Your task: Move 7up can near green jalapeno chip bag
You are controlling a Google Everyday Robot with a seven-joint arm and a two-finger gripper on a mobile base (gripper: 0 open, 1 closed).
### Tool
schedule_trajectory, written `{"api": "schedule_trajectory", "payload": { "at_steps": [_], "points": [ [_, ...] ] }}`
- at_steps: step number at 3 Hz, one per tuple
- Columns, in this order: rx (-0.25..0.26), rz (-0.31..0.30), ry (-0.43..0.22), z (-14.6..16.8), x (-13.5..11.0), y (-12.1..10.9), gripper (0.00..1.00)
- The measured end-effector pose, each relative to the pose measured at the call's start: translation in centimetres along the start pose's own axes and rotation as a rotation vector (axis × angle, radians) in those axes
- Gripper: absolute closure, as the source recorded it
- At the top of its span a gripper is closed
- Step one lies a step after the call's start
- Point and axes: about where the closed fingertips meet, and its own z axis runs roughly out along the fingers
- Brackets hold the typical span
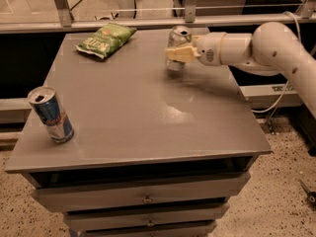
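Note:
The 7up can [176, 37] stands upright at the far right of the grey table top [148, 112], silver with a shiny open top. My gripper [178, 54] reaches in from the right on a white arm [256, 48], and its pale yellow fingers [181, 53] are shut around the can's middle. Whether the can's base touches the table or hangs just above it I cannot tell. The green jalapeno chip bag [106, 38] lies flat at the far left of the table, about a bag's length left of the can.
A blue-and-silver can [51, 113] stands upright near the table's front left edge. A metal rail [148, 22] runs behind the table. Drawers [145, 199] sit under the top. A cable [276, 102] hangs at the right.

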Motion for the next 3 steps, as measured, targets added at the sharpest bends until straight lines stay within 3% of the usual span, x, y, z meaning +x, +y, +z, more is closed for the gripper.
{"api": "schedule_trajectory", "payload": {
  "at_steps": [1,2,3],
  "points": [
    [-0.099,-0.011,-0.075,6.9,-2.5,2.3,1.00],
    [-0.198,-0.058,-0.118,13.8,-4.9,5.6,1.00],
    [-0.220,-0.145,-0.097,16.8,-5.5,7.2,1.00]
  ]
}}
